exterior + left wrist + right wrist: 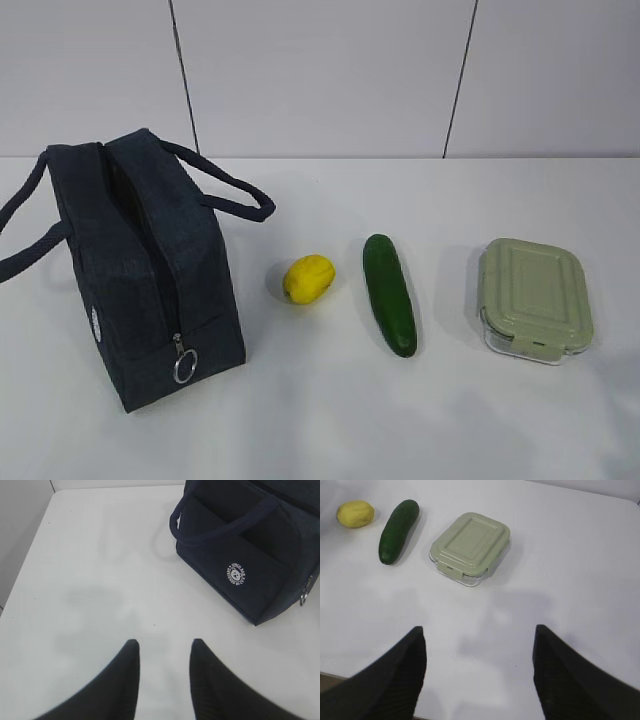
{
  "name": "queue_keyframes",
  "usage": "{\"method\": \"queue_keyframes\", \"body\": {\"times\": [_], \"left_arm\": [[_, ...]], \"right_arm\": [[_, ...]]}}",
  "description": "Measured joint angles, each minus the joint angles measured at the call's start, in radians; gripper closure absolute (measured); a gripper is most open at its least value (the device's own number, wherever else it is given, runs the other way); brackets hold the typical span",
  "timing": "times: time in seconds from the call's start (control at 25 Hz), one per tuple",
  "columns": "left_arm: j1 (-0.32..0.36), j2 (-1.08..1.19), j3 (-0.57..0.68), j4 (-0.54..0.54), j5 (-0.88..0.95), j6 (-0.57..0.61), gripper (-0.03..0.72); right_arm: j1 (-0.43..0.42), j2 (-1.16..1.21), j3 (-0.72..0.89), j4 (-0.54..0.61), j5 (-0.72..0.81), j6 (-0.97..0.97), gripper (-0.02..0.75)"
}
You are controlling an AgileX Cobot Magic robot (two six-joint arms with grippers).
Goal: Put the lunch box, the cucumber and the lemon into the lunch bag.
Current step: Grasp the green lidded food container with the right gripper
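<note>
The navy lunch bag (140, 270) stands at the left of the table, its zipper running along the top and its silver ring pull (185, 366) hanging at the near end. It also shows in the left wrist view (250, 555). The lemon (308, 278), the cucumber (390, 293) and the green-lidded lunch box (534, 297) lie in a row to its right. The right wrist view shows the lemon (355, 514), cucumber (398, 531) and lunch box (471, 547). My left gripper (165, 647) is open and empty over bare table. My right gripper (479, 630) is open wide and empty, short of the lunch box.
The white table (330, 420) ends at a pale panelled wall (320, 70) behind. The bag's two looped handles (225, 190) splay out to either side. Neither arm shows in the exterior view.
</note>
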Motion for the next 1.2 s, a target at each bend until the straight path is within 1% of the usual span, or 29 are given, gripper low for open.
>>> {"method": "queue_keyframes", "body": {"times": [1.2], "left_arm": [[0.000, 0.000, 0.000, 0.000, 0.000, 0.000, 0.447]], "right_arm": [[0.000, 0.000, 0.000, 0.002, 0.000, 0.000, 0.255]]}}
